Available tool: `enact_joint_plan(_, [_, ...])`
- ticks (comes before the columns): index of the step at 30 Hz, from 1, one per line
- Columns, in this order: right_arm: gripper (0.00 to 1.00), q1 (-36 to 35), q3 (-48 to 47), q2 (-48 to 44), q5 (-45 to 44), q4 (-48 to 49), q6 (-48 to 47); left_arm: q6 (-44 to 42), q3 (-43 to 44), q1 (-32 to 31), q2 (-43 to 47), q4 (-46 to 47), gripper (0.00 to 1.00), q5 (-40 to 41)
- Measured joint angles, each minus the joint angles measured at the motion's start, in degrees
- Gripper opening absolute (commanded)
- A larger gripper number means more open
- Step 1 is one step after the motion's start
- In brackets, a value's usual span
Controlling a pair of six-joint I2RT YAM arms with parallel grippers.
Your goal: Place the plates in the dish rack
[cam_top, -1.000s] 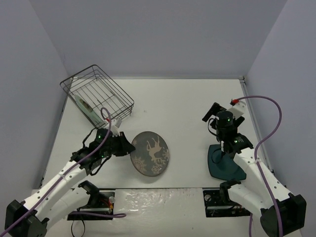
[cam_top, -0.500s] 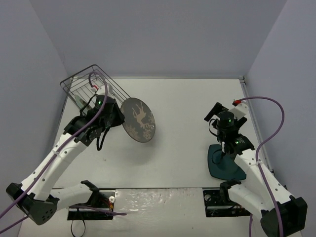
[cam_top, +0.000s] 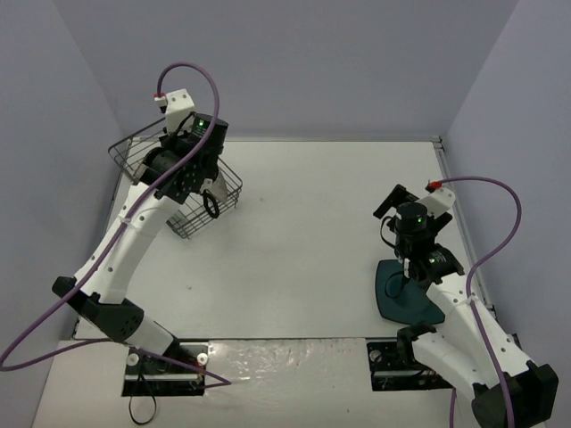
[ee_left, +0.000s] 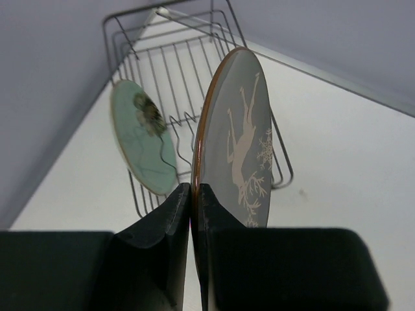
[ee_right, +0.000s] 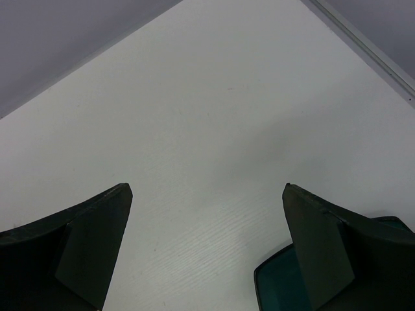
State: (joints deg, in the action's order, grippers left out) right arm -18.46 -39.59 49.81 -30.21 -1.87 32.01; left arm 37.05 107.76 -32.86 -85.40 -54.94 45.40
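Observation:
In the left wrist view my left gripper (ee_left: pixel 193 188) is shut on the rim of the grey deer plate (ee_left: pixel 243 129). It holds the plate upright on edge above the dish rack (ee_left: pixel 188 39). The mint-green plate (ee_left: pixel 139 146) stands on edge inside the rack, to the left of the grey plate. In the top view my left arm reaches over the rack (cam_top: pixel 227 183) at the far left and hides both plates. My right gripper (ee_right: pixel 207 188) is open and empty above the table. The dark teal plate (cam_top: pixel 406 299) lies flat below it, and its corner shows in the right wrist view (ee_right: pixel 279 288).
The rack stands close to the left wall and the back wall. A raised table edge (cam_top: pixel 442 156) runs along the right side. My right arm's base (cam_top: pixel 419 357) sits just in front of the teal plate.

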Motion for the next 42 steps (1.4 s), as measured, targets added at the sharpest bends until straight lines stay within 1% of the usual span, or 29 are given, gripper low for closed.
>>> enact_joint_plan(5, [1.0,0.0,0.0,-0.1,-0.7,-0.1,0.0,-3.0,10.9,0.5,-8.5,-5.0,0.0,10.1])
enact_joint_plan(8, [1.0,0.0,0.0,-0.1,-1.2,-0.2,0.0,-3.6,18.9,1.3,-14.1,-9.3,0.0,14.1])
enact_joint_plan(11, [1.0,0.0,0.0,-0.1,-1.6,-0.6,0.0,-3.0,22.4,2.7,-17.8,-12.7,0.0,16.0])
enact_joint_plan(15, [1.0,0.0,0.0,0.0,-2.1,-1.2,0.0,-1.8,23.6,6.3,-21.2,-17.4,0.0,16.1])
enact_joint_plan(19, [1.0,0.0,0.0,0.9,-2.5,-1.4,0.0,-1.6,23.7,9.7,-23.5,-18.7,0.0,15.9])
enact_joint_plan(25, [1.0,0.0,0.0,3.2,-2.9,-1.7,-0.1,-1.9,23.7,12.4,-24.8,-17.9,0.0,14.1])
enact_joint_plan(32, [1.0,0.0,0.0,3.9,-3.4,-1.8,-0.2,-2.8,23.5,14.9,-26.6,-14.7,0.0,11.2])
enact_joint_plan(42, [1.0,0.0,0.0,3.9,-3.9,-1.8,-0.2,-3.9,21.8,16.1,-30.5,-12.4,0.0,9.5])
